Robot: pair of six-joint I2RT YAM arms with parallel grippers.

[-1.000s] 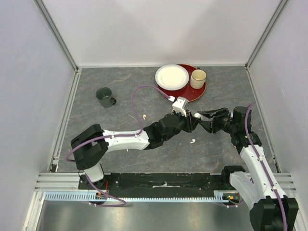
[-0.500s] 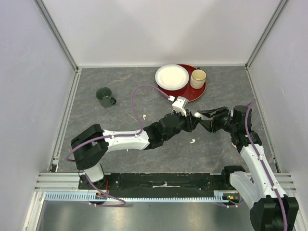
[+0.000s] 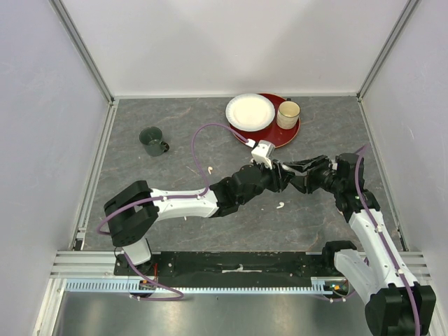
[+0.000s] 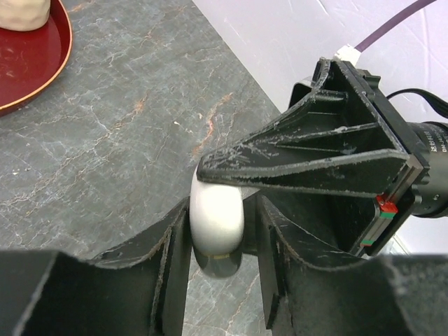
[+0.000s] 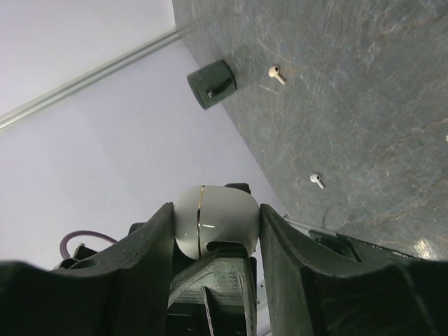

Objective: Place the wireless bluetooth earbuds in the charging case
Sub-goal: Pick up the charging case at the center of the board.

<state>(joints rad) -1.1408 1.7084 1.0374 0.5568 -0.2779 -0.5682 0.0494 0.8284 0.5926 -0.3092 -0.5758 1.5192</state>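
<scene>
The white charging case is closed, with a thin gold seam, and is held above the table mid-right. My left gripper is opening around it. My right gripper meets it head-on, and its fingers press the case on both sides. In the top view the two grippers interlock and hide the case. Small white earbuds lie loose on the table: one left of the grippers and one in front of them. Two earbuds show in the right wrist view.
A dark green mug stands at the left. A red tray at the back holds a white plate and a beige cup. White walls enclose the table on three sides.
My right gripper has barely moved and still holds the case. The left arm has barely moved.
</scene>
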